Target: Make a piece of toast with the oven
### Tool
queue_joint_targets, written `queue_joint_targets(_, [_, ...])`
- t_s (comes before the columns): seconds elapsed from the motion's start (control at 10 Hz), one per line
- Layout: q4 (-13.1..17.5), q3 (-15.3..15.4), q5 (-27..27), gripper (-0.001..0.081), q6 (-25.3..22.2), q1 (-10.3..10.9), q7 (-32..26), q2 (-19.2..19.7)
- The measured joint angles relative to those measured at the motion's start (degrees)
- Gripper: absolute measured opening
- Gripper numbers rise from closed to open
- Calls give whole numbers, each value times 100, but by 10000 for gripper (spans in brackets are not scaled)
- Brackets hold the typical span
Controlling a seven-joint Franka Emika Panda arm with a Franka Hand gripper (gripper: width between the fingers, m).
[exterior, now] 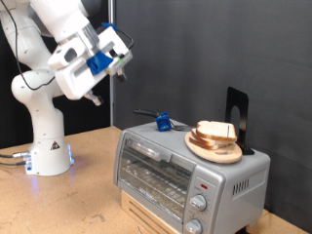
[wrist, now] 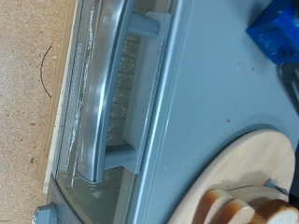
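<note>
The silver-grey oven [exterior: 166,171] stands on the wooden table at the exterior view's lower right, its glass door shut. In the wrist view I look down on its top [wrist: 206,112] and door handle [wrist: 107,93]. A round wooden plate [exterior: 208,149] on the oven's top holds piled bread slices [exterior: 216,131], which also show in the wrist view [wrist: 238,207]. No single slice lies apart from the pile. My gripper [exterior: 125,60] hangs high in the air, above and to the exterior view's left of the oven, with nothing between its fingers. Its fingers do not show in the wrist view.
A small blue object [exterior: 163,122] lies on the oven's top to the exterior view's left of the plate and shows in the wrist view [wrist: 277,33]. A black stand [exterior: 237,115] rises behind the plate. The oven sits on a low wooden box [exterior: 146,214]. My white base [exterior: 44,146] stands at the left.
</note>
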Motion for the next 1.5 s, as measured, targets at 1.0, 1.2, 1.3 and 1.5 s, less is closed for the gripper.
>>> queue_joint_targets(1.0, [-250, 200, -39, 808, 398, 69, 377, 587])
queue_joint_targets(1.2, [-316, 336, -17, 808, 767, 120, 405, 887])
queue_joint_targets(1.3, [-367, 412, -15, 808, 913, 134, 407, 993])
queue_joint_targets(1.5, [-541, 527, -30, 808, 1150, 137, 407, 1125])
